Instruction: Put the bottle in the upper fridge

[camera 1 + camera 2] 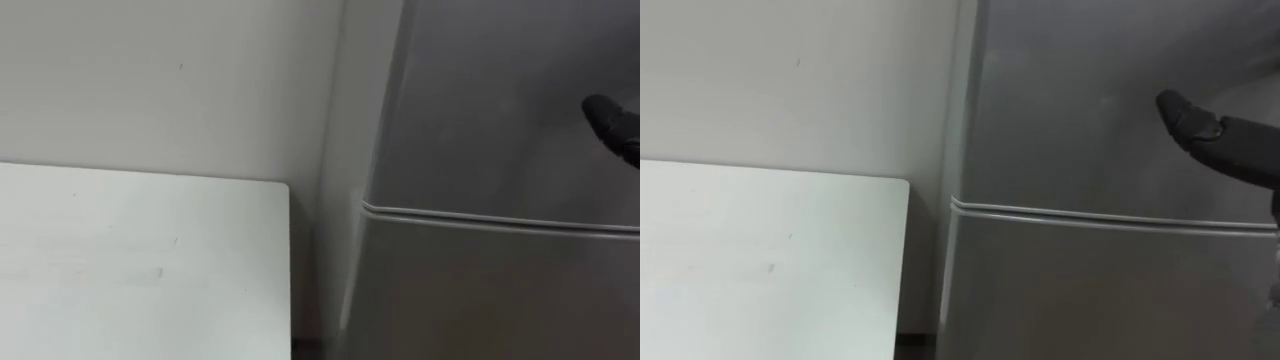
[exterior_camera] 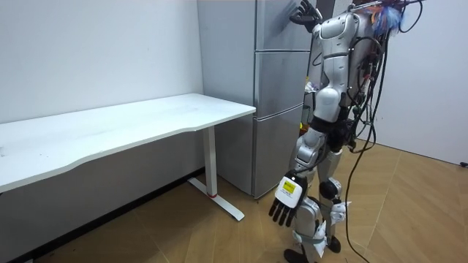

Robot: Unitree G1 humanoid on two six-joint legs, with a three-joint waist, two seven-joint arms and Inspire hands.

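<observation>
We see a white table (image 1: 150, 260) lower left, the grey fridge (image 1: 480, 290) beside it, and the right hand (image 1: 612, 125) at the right edge, perhaps touching the fridge.

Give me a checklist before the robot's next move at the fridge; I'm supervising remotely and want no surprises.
1. Robot at the fridge: ok, it stands close before it, beside the white table.
2. Upper door open: not ok, it sits flush above the seam.
3. Right hand at the upper door: ok, raised there, fingers straight.
4. Right hand's hold on a door edge: not ok, it is open and holds none.
5. Bottle in the left hand: not ok, it hangs open by the leg and holds nothing.
6. Where the bottle is: cannot tell.
</observation>
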